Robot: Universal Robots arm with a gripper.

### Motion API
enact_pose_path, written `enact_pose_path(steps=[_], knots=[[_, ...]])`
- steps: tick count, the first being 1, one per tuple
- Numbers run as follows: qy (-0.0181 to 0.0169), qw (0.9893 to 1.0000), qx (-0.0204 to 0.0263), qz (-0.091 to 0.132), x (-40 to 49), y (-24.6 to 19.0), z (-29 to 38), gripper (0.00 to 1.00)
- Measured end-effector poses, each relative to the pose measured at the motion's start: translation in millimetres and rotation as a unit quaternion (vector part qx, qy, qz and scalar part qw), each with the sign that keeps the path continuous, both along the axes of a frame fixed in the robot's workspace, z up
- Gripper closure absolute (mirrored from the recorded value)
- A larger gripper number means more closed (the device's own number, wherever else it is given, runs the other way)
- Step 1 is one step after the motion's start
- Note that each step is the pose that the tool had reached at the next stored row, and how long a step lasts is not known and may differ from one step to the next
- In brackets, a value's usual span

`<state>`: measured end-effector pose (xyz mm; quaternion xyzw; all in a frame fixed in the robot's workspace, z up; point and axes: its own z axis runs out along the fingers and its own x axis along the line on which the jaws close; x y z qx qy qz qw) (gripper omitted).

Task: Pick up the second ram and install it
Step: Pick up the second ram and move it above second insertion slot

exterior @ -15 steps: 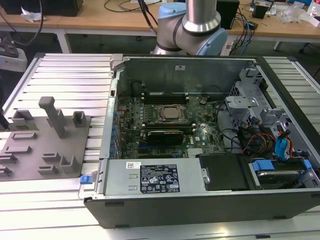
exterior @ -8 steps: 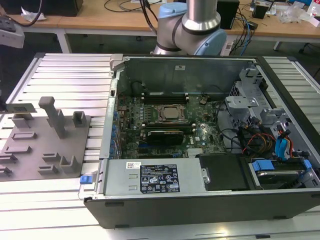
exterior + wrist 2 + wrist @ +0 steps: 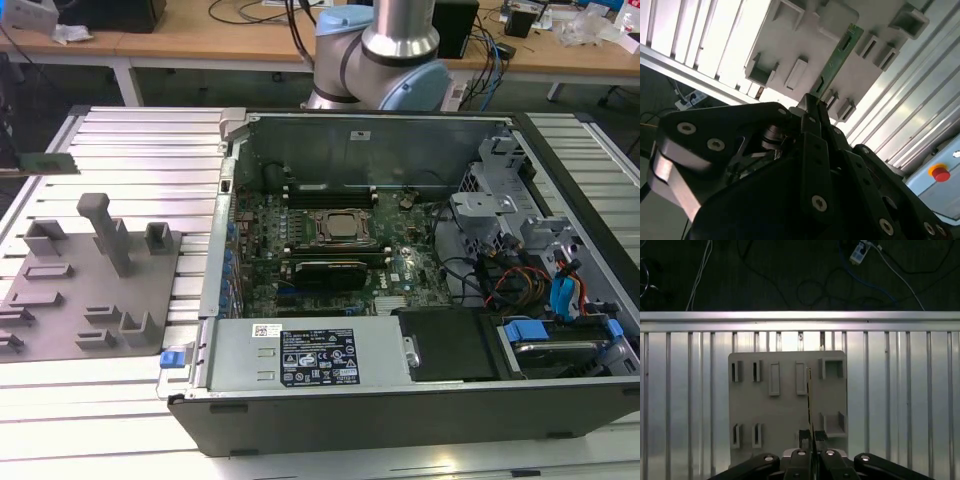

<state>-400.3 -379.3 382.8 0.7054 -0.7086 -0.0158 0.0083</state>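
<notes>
Starting at the exterior view's left, we see the second ram, a long thin green circuit-board stick (image 3: 50,162), raised off the ribbed metal table (image 3: 130,130) and above the grey slotted plastic holder plate (image 3: 90,290). Towards the exterior view's right lies the open black computer case (image 3: 400,400). In the second wrist view the black gripper (image 3: 812,102) is clamped on one end of that stick.
</notes>
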Motion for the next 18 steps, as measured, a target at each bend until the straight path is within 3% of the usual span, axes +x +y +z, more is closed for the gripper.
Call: enact_pose_path(steps=[3,5,6,13,15,18], knots=[[0.0,1.0,0.0,0.0,0.1,2.5,19.7,0.87],[0.0001,1.0,0.0,0.0,0.0,2.5,28.4,0.87],[-0.0001,1.0,0.0028,0.0,-0.1,2.5,32.8,0.87],[0.0001,1.0,0.0045,0.0,1.5,2.3,33.0,0.87],[0.0,1.0,0.0044,0.0,7.1,2.4,32.9,0.87],[0.0,1.0,0.004,0.0,24.1,2.5,32.8,0.87]])
